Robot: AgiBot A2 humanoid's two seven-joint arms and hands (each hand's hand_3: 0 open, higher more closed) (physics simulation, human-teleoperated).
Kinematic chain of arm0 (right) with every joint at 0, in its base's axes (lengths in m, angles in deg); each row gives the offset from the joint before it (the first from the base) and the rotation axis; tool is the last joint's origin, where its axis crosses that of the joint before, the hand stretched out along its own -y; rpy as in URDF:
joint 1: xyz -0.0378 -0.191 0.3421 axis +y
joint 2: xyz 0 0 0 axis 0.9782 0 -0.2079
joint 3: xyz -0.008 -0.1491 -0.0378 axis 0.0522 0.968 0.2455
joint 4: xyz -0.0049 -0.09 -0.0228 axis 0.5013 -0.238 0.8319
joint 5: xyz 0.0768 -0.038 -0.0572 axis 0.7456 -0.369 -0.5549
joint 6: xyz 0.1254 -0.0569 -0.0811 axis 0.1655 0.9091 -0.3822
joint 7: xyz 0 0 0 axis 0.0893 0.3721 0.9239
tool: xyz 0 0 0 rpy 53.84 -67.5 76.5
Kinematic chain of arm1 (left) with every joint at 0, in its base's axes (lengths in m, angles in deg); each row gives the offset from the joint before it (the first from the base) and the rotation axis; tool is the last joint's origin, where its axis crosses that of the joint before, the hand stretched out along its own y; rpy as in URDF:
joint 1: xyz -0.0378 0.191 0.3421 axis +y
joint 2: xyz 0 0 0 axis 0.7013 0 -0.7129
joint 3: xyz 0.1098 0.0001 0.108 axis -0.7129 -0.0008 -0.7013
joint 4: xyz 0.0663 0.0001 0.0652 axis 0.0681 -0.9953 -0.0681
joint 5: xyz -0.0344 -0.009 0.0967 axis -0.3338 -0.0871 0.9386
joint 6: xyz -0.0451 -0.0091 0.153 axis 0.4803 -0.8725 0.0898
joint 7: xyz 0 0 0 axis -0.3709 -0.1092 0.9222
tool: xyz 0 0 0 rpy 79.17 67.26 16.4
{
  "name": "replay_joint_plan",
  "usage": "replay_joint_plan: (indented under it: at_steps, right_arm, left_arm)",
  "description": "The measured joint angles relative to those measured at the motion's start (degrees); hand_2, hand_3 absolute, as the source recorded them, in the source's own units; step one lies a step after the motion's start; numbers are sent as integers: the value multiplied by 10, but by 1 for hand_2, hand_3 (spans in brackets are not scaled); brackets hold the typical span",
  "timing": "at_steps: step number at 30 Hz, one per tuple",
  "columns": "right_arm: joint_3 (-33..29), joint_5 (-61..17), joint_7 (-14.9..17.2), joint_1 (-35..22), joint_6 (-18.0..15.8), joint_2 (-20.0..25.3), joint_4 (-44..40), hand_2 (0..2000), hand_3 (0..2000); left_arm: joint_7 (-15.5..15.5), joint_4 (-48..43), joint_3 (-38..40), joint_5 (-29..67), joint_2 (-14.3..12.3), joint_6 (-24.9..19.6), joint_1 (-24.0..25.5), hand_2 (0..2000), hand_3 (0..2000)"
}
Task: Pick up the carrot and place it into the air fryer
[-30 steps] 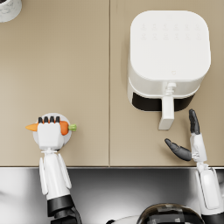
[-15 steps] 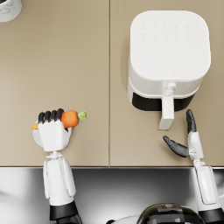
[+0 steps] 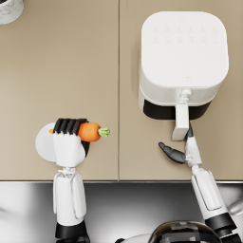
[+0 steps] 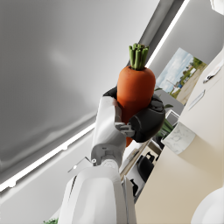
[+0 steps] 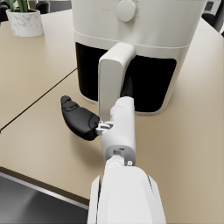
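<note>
The left hand (image 3: 69, 142) grips the carrot (image 3: 90, 131) near the counter's front edge. The right hand (image 3: 182, 151), holding nothing with thumb spread, reaches the fryer (image 3: 182, 61) handle (image 3: 181, 121). Open the drawer fully before carrying the carrot over.

carrot (image 3: 89, 132) lifted higher, right hand (image 3: 182, 149) apparently at handle (image 3: 181, 122)

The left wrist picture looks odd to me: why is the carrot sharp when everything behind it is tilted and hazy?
Left wrist view: the carrot in the left hand is crisp, while the room behind sits slanted and soft, with a bright streak. Head view: even light, only soft shadows by the air fryer. Right wrist view: its drawer handle is sharp, the far plant pot slightly blurred.
</note>
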Motion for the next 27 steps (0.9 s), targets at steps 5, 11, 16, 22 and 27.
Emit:
replay_joint_plan:
  at_steps: [5,11,16,22,27]
  right_arm:
    - [33,-3,0,-21,27,-21,-23,2000,980]
    - [88,-3,4,-25,39,-72,-3,2000,2000]
    - [143,-1,8,2,17,-162,97,2000,2000]
    - [211,0,-1,41,-53,-331,262,2000,2000]
    - [241,1,-6,63,-79,-397,327,2000,2000]
  left_arm:
    - [0,-7,-16,-1,-2,0,3,2000,2000]
    - [0,-2,-40,-2,-6,-1,-10,2000,2000]
    - [0,25,-90,-2,-18,-1,-48,2000,2000]
    - [0,60,-158,-2,-51,-1,-111,2000,2000]
    - [0,86,-205,-2,-81,-1,-157,2000,2000]
